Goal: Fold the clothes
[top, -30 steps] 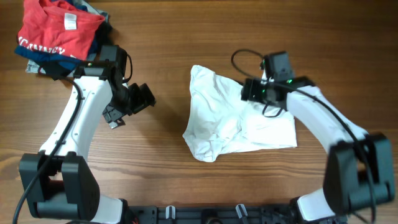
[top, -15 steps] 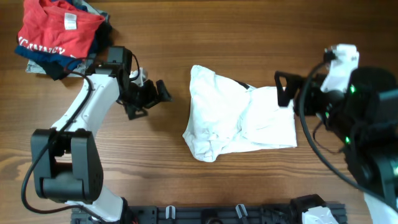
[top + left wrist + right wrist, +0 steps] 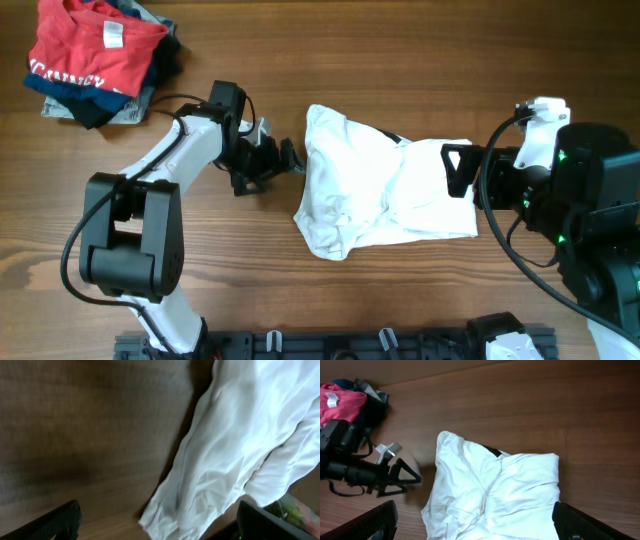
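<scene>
Plain white garment (image 3: 385, 195), no print on it, against a worktop (image 3: 420, 60) of warm brown streaked wood grain. Over in the corner, a red shirt (image 3: 95, 45) with white lettering and a white neck label tops navy and grey cloth. The left arm (image 3: 165, 160) is white with black joints.

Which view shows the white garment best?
Overhead: the white garment lies crumpled with nearly its whole outline visible. Right wrist view crops its lower edge; left wrist view shows only a blurred close-up of one side.
</scene>
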